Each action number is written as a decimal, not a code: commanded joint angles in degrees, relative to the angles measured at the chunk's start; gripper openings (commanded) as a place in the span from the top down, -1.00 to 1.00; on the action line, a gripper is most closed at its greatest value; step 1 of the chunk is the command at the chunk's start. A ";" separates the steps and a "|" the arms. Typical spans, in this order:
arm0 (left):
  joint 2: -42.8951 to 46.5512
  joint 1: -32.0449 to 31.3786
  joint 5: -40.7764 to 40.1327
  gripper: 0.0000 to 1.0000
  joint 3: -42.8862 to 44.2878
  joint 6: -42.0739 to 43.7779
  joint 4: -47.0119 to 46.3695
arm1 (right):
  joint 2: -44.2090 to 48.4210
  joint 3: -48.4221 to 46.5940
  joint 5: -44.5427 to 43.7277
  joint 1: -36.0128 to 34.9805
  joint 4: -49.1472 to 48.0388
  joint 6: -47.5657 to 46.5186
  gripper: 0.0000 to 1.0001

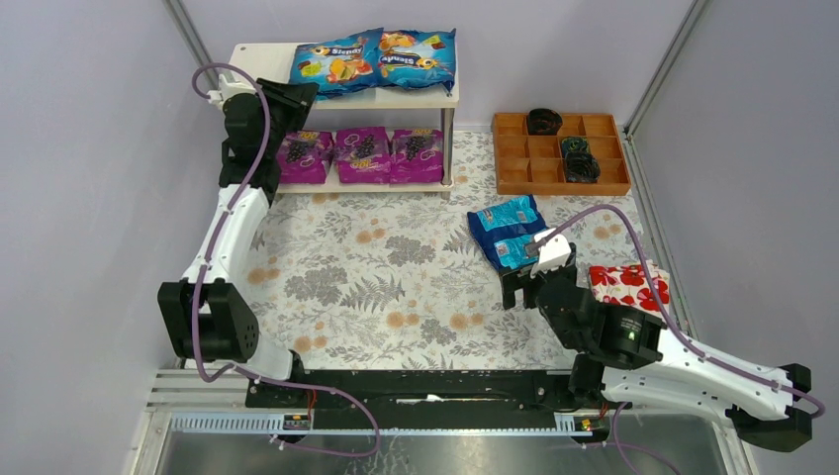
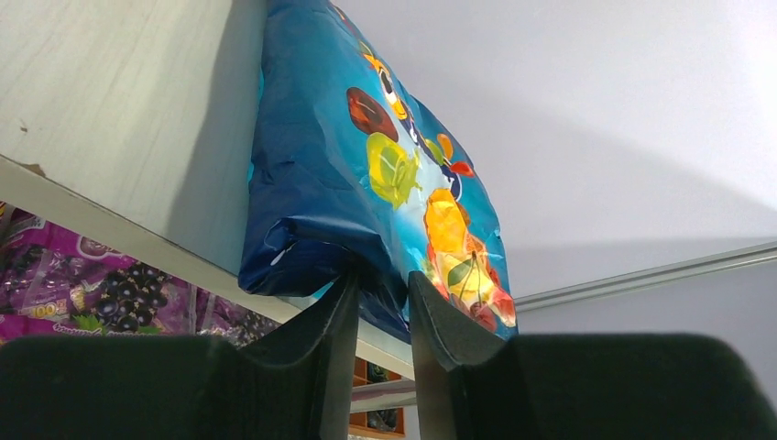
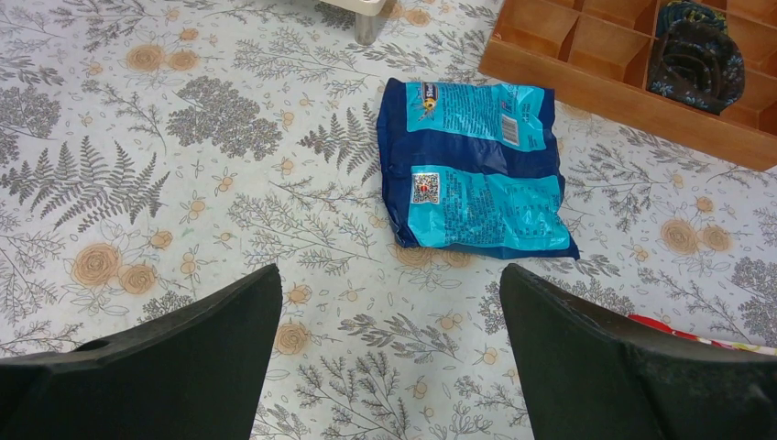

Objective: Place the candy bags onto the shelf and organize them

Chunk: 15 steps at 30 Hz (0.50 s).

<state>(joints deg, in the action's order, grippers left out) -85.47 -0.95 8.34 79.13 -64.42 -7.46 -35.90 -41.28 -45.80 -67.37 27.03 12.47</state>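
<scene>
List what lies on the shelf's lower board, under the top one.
Three purple candy bags lie side by side on the lower board of the shelf. The left arm covers part of the leftmost bag; the top board hides whatever is behind them.

The blue bag (image 2: 366, 183) on the shelf (image 2: 110, 110) is shiny, crinkly plastic. The shelf has smooth, pale wood boards and shiny metal legs (image 1: 447, 148). The tray (image 1: 554, 186) beside it is dull orange wood.
</scene>
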 commanded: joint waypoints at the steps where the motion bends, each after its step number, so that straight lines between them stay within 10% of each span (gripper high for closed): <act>1: 1.78 -0.40 -1.34 0.29 2.52 1.81 -4.29 | -1.09 0.23 -0.31 0.23 -2.23 0.29 -0.90; 11: 15.42 -0.39 5.29 -0.86 -7.34 12.01 -0.48 | -2.14 0.46 0.10 0.24 -2.87 0.02 -0.91; 15: 23.31 -0.41 11.62 -0.97 -16.39 20.91 2.75 | -3.76 0.96 1.42 0.23 -4.68 -0.16 -0.91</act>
<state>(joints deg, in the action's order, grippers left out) -69.65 -1.37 12.40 69.54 -54.30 -5.54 -38.22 -41.04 -45.45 -67.37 26.09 12.45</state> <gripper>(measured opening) 0.981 0.951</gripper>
